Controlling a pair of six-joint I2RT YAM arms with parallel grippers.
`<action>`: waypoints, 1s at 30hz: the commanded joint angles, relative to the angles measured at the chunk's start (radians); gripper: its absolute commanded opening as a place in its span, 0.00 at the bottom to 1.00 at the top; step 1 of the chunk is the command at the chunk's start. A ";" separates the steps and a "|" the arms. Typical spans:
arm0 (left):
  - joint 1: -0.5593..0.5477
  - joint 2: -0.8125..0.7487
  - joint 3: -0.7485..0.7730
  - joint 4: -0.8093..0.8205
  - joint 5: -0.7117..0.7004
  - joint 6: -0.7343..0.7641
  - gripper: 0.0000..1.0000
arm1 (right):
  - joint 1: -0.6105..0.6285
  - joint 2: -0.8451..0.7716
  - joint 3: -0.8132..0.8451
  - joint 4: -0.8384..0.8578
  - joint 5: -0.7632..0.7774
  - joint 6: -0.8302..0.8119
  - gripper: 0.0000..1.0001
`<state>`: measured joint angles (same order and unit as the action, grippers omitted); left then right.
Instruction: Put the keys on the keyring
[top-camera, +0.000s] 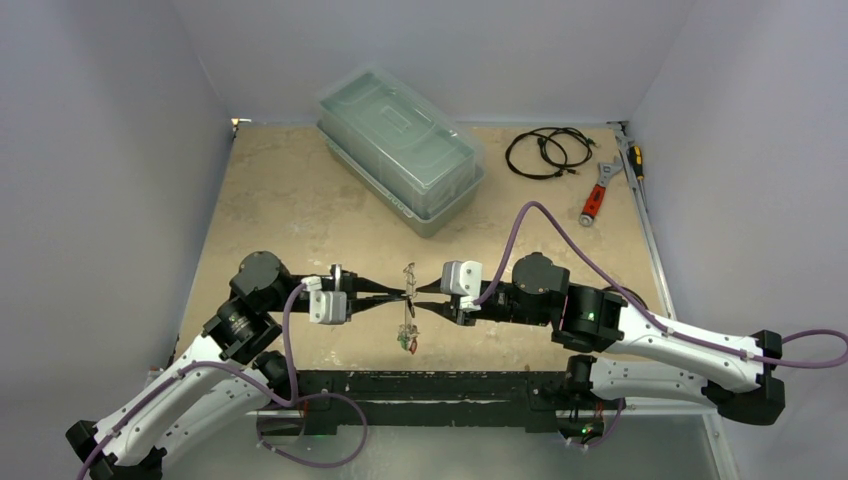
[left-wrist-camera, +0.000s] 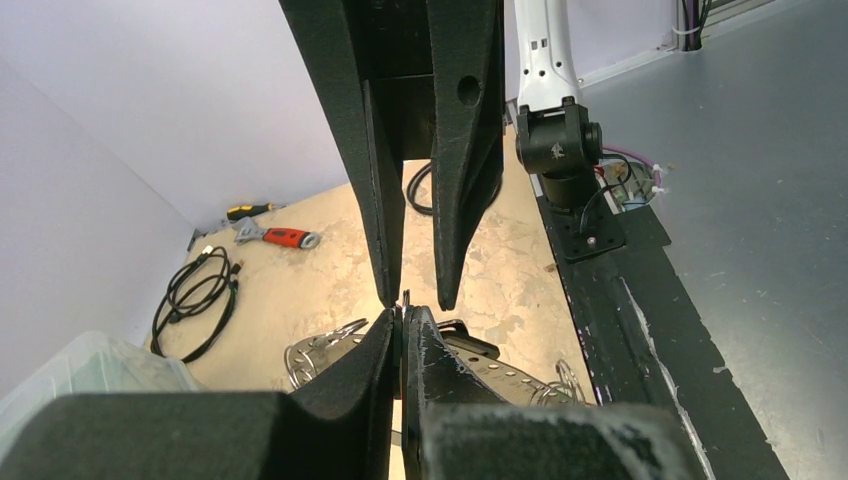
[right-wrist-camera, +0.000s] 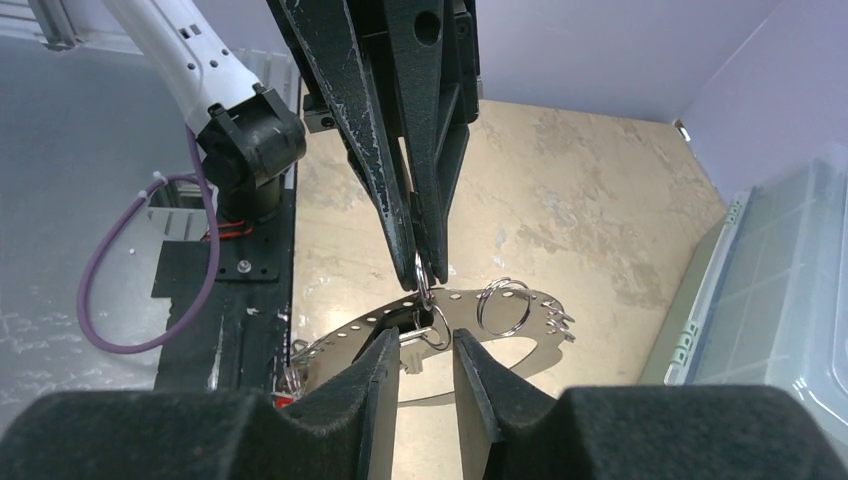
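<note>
Step in hand, as judged: positioning the keyring between the claws so that a key can be threaded on. The left claw (right-wrist-camera: 425, 272) is fully closed, its tips pinching a small wire ring on the keyring (right-wrist-camera: 462, 298). The keyring is held on edge above the table (top-camera: 300, 200), midway between the two arms and near the front edge. The right claw (left-wrist-camera: 416, 298) faces it tip to tip with its fingers parted a modest way. It grips nothing, though a small wire loop (right-wrist-camera: 437, 325) lies in the gap between its fingers. The keys (top-camera: 409, 342), showing red and green, hang below the keyring; whether every key is already attached cannot be told. A split ring (right-wrist-camera: 503, 305) sits at the rim just beside the left claw's pinch. To do the step well, keep the left claw clamped and motionless, since it alone carries the load. Move the right claw slowly and along the plane of the plate, so that its fingers do not knock the rim sideways and twist the small ring out of the pinch. Choose the grip point before closing, and take the loop or key squarely between the pads, not at the extreme tips. Close only when the part is centred in the gap. Risk: the plate looks thin and smooth, so it may pivot about the single pinch point under the weight of the hanging keys.
</note>
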<state>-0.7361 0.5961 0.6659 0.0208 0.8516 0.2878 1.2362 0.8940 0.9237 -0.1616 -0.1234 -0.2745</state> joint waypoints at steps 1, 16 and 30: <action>-0.003 -0.002 0.024 0.071 0.006 -0.012 0.00 | 0.000 -0.013 0.026 0.046 -0.012 -0.011 0.30; -0.002 0.004 0.023 0.073 0.018 -0.016 0.00 | 0.000 0.007 0.024 0.087 -0.033 -0.015 0.38; -0.002 0.002 0.023 0.075 0.025 -0.019 0.00 | 0.000 0.045 0.022 0.091 0.003 -0.033 0.34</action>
<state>-0.7361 0.6033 0.6659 0.0212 0.8536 0.2798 1.2362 0.9340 0.9237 -0.1047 -0.1425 -0.2897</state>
